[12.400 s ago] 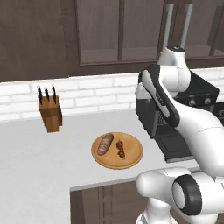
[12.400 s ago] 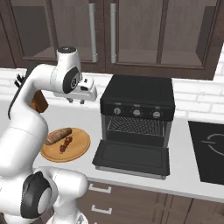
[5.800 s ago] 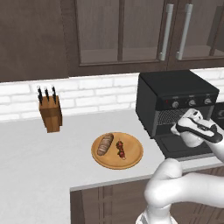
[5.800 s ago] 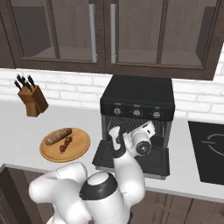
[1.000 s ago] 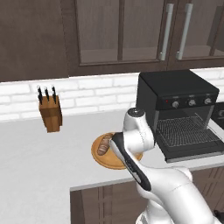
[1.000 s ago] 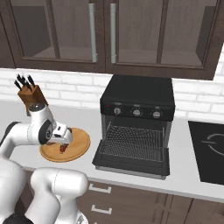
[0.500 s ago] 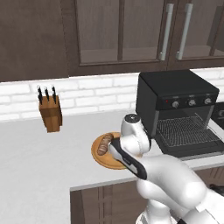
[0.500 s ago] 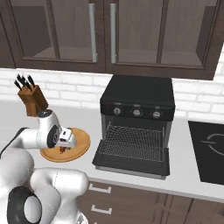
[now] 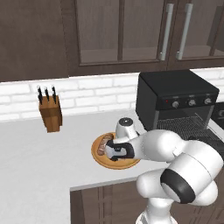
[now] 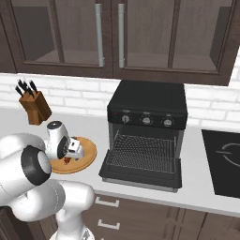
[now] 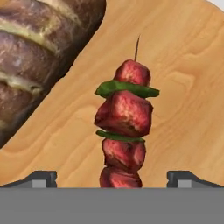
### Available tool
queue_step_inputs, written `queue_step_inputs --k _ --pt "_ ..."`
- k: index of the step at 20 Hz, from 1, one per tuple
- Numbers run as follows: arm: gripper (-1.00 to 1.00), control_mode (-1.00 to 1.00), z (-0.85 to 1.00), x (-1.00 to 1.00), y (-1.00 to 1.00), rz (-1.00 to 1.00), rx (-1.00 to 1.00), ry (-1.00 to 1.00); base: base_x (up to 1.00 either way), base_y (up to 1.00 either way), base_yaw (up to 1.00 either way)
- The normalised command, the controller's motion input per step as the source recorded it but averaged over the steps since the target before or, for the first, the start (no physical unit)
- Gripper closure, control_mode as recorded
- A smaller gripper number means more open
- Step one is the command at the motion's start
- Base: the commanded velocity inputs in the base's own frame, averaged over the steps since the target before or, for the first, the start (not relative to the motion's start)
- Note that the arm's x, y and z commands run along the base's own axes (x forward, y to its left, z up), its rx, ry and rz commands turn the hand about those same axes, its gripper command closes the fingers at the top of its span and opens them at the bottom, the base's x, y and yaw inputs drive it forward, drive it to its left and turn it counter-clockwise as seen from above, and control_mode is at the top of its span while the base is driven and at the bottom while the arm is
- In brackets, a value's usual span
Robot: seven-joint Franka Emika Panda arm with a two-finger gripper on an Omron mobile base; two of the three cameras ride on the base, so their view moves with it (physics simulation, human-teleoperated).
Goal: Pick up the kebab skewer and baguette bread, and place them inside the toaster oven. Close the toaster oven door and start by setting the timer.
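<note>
In the hand view the kebab skewer (image 11: 124, 131), red chunks with green slices, lies on the wooden plate (image 11: 183, 109). It runs up between my gripper's (image 11: 111, 179) two fingertips (image 11: 41, 177), which stand wide apart and do not touch it. The baguette bread (image 11: 35, 57) lies beside it on the same plate. From the left base view my gripper (image 9: 114, 153) hangs low over the plate (image 9: 127, 164), next to the baguette bread (image 9: 102, 148). The black toaster oven (image 10: 147, 112) stands to the right, its door (image 10: 140, 177) folded down flat, rack showing.
A brown knife block (image 9: 49, 114) stands at the back left by the brick wall. A black cooktop (image 10: 225, 161) lies right of the oven. The plate (image 10: 86, 152) sits close to the counter's front edge, left of the lowered door.
The hand has come down closer to the plate and over the skewer. The jaws have stayed open. Plate, bread and oven have not moved.
</note>
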Motion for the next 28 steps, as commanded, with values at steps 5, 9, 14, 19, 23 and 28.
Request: queue_step_inputs --k 5,9,14,19,23,28 --pt "-1.00 -1.00 -0.35 0.04 0.01 0.00 0.00 0.05 0.00 0.00 0.00" --pt "-1.00 -1.00 -0.28 -0.27 0.00 0.00 0.00 0.00 0.00 0.00 0.00" --pt "1.00 -1.00 -0.48 -0.58 -0.19 0.00 0.00 0.00 0.00 0.00 0.00" --pt "1.00 -1.00 -0.12 -0.40 -0.45 0.00 0.01 0.00 0.00 0.00 0.00" --pt "1.00 -1.00 0.21 -0.07 -0.49 0.04 0.03 0.00 0.00 0.00 0.00" --pt "1.00 -1.00 0.86 -0.16 -0.39 0.13 0.05 -0.04 0.00 0.00 0.00"
